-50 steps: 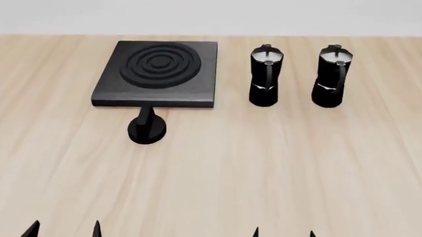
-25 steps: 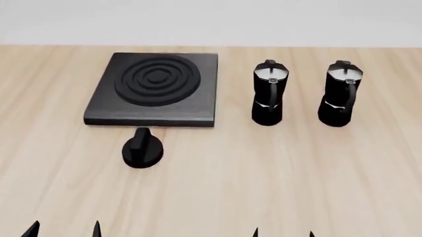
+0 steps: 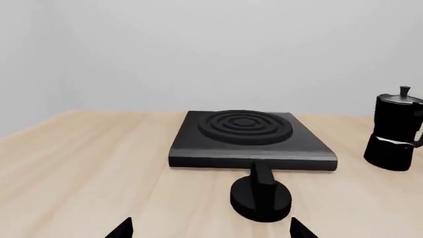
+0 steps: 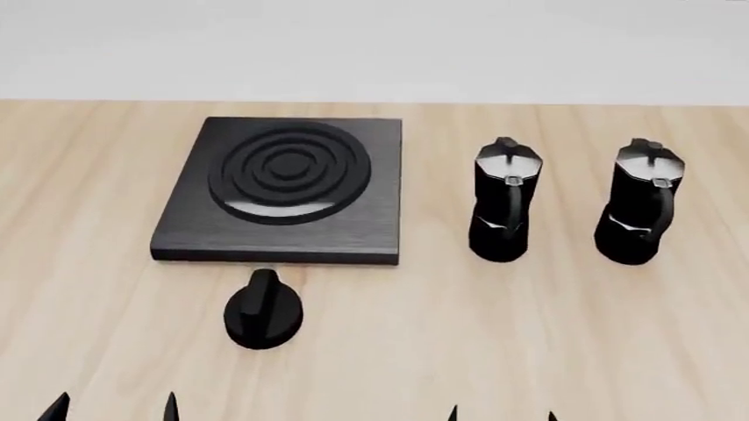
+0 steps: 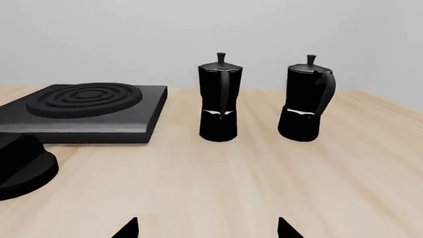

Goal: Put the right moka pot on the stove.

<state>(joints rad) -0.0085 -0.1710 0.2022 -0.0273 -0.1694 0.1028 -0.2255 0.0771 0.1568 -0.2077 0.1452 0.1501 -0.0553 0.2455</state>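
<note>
The right moka pot (image 4: 637,210) (image 5: 305,101) is glossy black and stands upright at the table's far right. A twin pot (image 4: 504,206) (image 5: 220,101) (image 3: 396,131) stands just left of it. Further left lies the stove (image 4: 287,184) (image 3: 248,135) (image 5: 86,111), a flat dark slab with raised rings and nothing on it. Only the fingertips of my left gripper (image 4: 114,408) (image 3: 210,229) and right gripper (image 4: 503,414) (image 5: 207,229) show, at the near edge of the table. Both are open, hold nothing, and are well short of the pots.
A small black knob (image 4: 262,311) (image 3: 261,194) (image 5: 20,166) stands on the wooden table (image 4: 468,333) just in front of the stove. A pale wall runs behind the table's far edge.
The head view has tilted or shifted, so the stove, knob and pots appear lower in the frame. The fingertips stay at the same place at the bottom edge.
</note>
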